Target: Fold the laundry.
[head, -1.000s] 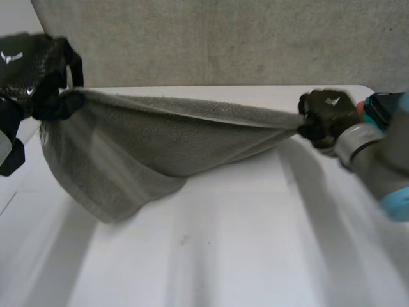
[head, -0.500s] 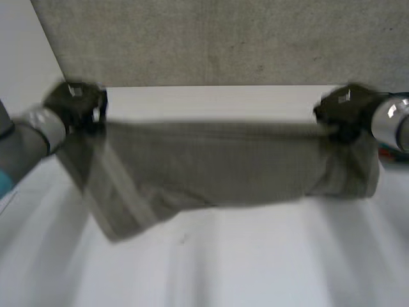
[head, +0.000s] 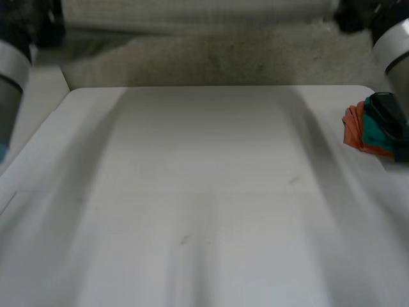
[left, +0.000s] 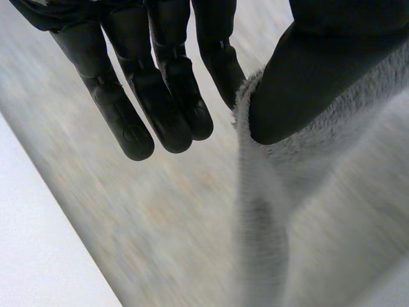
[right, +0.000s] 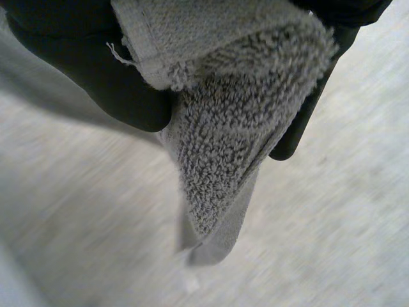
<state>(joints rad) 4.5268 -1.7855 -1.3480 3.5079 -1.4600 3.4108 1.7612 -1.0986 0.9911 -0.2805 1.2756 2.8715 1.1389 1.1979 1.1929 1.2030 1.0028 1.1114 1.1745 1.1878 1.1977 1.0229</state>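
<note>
Above the desk (head: 204, 192): the grey towel (head: 192, 16) hangs stretched in the air between my two hands, clear of the surface.
Left hand (left: 160, 83): my thumb seems to pinch the towel's edge against the nearest finger. The other fingers stand straight beside it.
Right hand (right: 83, 70): closed on a corner, with the terry bunched between thumb and fingers and the tip hanging free below.
Towel's feel: soft, thick-piled and limp. I judge it light, likely to sag in the middle, and grippy rather than slippery.
Where to hold: the two corners of one edge. A deeper pinch on my left side would be safer.
Desk's right edge: an orange and teal cloth (head: 358, 131), well apart from the towel.
</note>
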